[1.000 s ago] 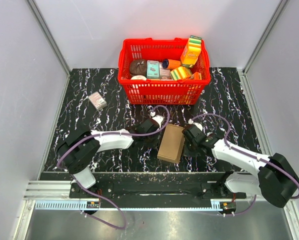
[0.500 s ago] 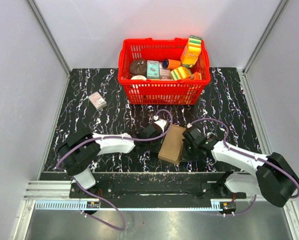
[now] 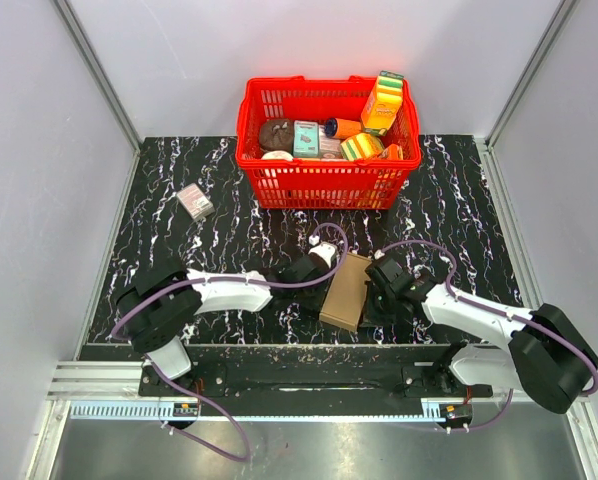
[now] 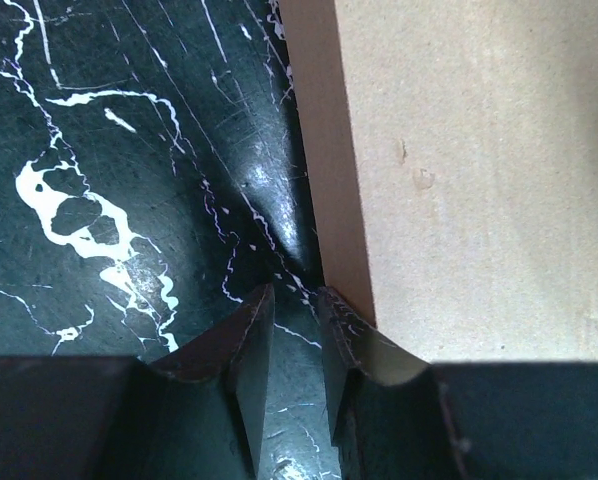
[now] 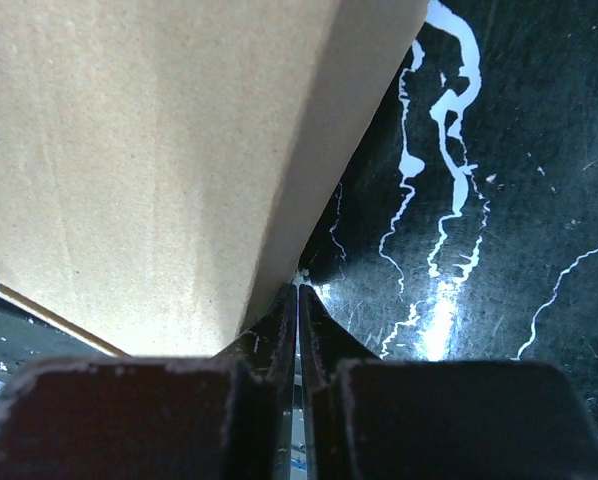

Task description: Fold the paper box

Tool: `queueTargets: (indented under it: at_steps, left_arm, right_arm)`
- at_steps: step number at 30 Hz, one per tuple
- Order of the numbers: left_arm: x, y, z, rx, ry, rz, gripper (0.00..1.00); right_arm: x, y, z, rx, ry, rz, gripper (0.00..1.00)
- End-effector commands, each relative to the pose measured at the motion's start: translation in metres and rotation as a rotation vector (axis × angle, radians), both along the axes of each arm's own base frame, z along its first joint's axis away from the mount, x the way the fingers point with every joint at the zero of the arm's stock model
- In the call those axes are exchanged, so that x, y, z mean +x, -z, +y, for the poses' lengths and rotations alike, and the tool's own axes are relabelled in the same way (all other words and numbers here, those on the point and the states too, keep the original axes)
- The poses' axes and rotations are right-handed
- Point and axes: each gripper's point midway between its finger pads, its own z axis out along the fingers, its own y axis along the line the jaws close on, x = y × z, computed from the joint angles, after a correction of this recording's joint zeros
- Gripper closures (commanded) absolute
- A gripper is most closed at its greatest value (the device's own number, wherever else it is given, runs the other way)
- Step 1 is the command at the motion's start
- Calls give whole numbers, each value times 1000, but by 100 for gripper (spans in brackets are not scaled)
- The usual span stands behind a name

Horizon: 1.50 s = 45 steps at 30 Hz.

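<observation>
Cardboard of the paper box (image 3: 344, 291) looked light, stiff yet creasable; it lay by the near edge of the tabletop (image 3: 179, 255), midway along. Left gripper (image 4: 296, 300), barely parted, and right gripper (image 5: 297, 296), pinched closed, flanked it holding nothing. A thin side edge seemed the best hold.

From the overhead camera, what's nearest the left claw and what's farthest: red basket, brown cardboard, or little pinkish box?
1. The paper box, just right of the left gripper.
2. The red basket, behind it.
3. The small pinkish box, far left.
</observation>
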Motion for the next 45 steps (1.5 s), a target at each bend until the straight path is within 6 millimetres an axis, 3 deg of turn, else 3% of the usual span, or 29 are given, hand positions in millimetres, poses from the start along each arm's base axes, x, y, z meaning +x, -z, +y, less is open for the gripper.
queueTargets:
  at_steps: [1, 13, 16, 17, 24, 31, 36, 40, 43, 44, 45]
  left_arm:
    - [-30, 9, -12, -47, 27, 86, 71]
    - [-37, 8, -6, -76, -17, 111, 71]
    - [-35, 9, 0, -60, -36, 94, 71]
    - [-34, 10, 6, -41, -45, 91, 71]
    - [-11, 3, 35, -6, -130, 41, 70]
    - [22, -18, 58, -15, -183, -9, 70]
    - [45, -24, 73, -8, -213, -32, 70]
    - [68, -43, 62, -71, -194, -71, 70]
    - [83, -53, 48, -99, -166, -106, 75]
    - [87, -54, 44, -102, -157, -109, 80]
    - [90, -47, 40, -91, -144, -100, 93]
  right_arm:
    - [17, -15, 23, 104, 23, -66, 92]
    - [36, -25, 21, 53, 41, -124, 89]
    - [42, -23, 11, -36, 32, -139, 84]
    - [41, -25, 5, -72, 32, -130, 77]
    - [52, -36, -21, -200, 97, -187, 51]
    - [74, -53, -35, -282, 130, -236, 47]
    - [93, -56, -55, -321, 185, -230, 47]
    - [128, -59, -66, -257, 220, -278, 50]
    - [153, -58, -63, -215, 216, -332, 62]
    - [158, -52, -60, -212, 203, -326, 73]
    - [165, -53, -54, -196, 179, -336, 80]
